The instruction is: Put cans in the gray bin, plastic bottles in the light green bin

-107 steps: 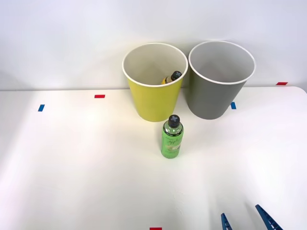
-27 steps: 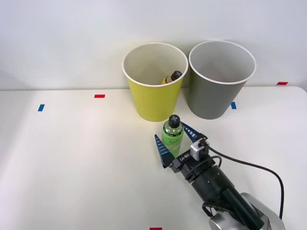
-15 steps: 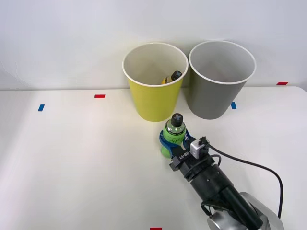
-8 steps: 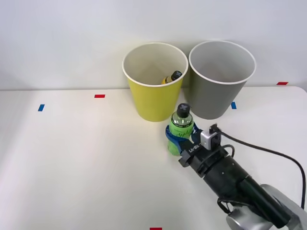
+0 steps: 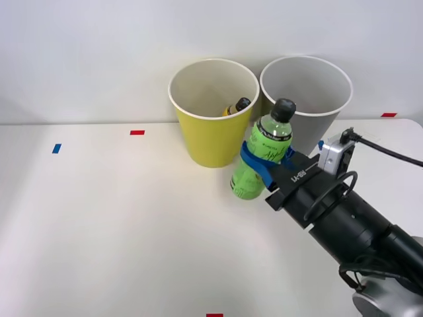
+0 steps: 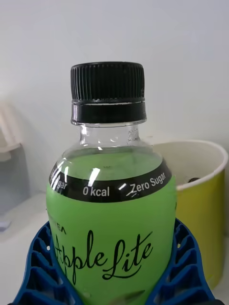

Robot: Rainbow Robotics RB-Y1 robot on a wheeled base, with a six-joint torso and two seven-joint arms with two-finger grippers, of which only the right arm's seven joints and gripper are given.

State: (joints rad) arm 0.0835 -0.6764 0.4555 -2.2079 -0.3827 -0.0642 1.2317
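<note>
The blue ribbed fingers were closed around the middle of the green bottle, one on each side, so that the right gripper carried the bottle's weight at its widest part. The grip sat below the shoulder, probably so that the black cap and neck stayed free and the bottle could not slide down between the pads. The bottle was held clear of the table, tilted with its cap leaning toward the bins, and was level with the bin walls in front of the gap between them; a tilt of this kind likely follows from the angle of the arm, which entered from the right.

The light green bin stood just beside the gray bin at the far edge of the table, rims close together. This pairing probably keeps the two drop points within one short reach. The bottle had not yet cleared the rim of the light green bin, so the drop remained to be done.

Count: two bins; two bottles, one in the gripper and one yellowish bottle leaning inside the light green bin. Whether the gray bin held anything could not be told.
</note>
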